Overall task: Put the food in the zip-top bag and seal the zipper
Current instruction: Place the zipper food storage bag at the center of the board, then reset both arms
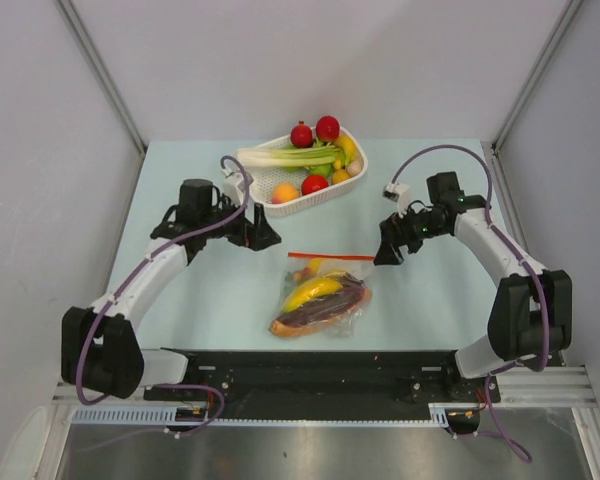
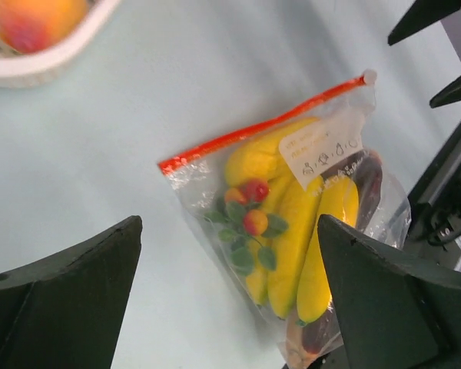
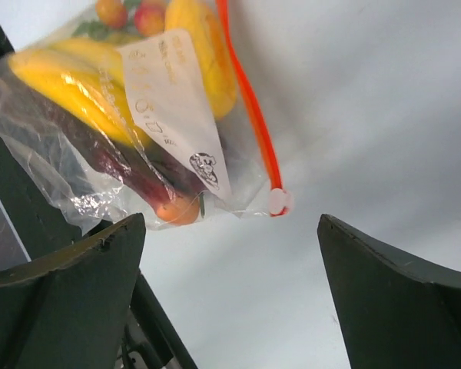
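Behind the filled zip-top bag (image 1: 322, 292) sits a white basket (image 1: 283, 207) of produce.

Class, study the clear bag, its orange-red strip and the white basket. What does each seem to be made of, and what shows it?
Bag: likely thin glossy plastic film; it is see-through and wrinkled, with glare.
Strip: seemingly stiffer opaque plastic, holding a straight line.
Basket: probably moulded matt plastic, white with slatted walls.

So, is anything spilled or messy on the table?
Nothing stands out. The bag lies flat on the table with the bananas and the purple vegetable inside. Its orange strip runs straight, and no food lies loose beside it. The basket stands upright.
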Motion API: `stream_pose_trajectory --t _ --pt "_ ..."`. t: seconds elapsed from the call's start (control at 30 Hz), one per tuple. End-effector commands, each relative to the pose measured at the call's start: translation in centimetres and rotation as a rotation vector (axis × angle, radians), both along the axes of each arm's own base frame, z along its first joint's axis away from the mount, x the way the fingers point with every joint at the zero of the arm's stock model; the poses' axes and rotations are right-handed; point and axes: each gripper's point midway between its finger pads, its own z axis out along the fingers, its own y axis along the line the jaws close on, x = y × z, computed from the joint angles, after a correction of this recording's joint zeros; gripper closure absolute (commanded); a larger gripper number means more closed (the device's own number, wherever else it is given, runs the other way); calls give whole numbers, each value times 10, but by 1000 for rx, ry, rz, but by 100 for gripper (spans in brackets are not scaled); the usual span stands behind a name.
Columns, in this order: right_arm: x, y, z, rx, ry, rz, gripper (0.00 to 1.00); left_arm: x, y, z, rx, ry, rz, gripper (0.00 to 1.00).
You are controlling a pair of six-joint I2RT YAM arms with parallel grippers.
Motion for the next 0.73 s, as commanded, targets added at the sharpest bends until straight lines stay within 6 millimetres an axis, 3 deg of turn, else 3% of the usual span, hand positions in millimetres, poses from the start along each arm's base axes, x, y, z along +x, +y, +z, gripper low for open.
stream_pose_trajectory --t 0.0,0.17,0.23,0.27,0.3,0.33,0.37,0.4,0.53,0.57,0.7 --pt "29 -9 67 101 -154 -142 0 24 19 64 -31 -190 99 0" --pt "50 -28 103 188 -166 -320 0 60 68 114 7 -281 277 1" --pt "62 -51 111 204 -169 -415 0 68 87 115 91 -289 313 0" --pt "68 -58 112 212 -172 -450 0 74 92 130 112 -315 309 0" --pt "74 -74 110 217 -154 -511 0 74 97 110 147 -218 312 0" --pt "77 -82 108 218 -143 -544 0 79 104 102 201 -203 309 0" --pt "81 -90 107 220 -140 -571 1 85 109 109 218 -198 326 0" --pt "85 -106 102 227 -115 -627 0 87 114 89 244 -113 331 0" --pt "95 -140 91 226 -88 -732 0 95 129 72 256 -55 407 0" --pt "97 -145 89 220 -89 -747 0 98 142 70 247 -42 458 0" --pt "101 -159 83 197 -95 -788 0 100 155 66 265 -46 506 0"
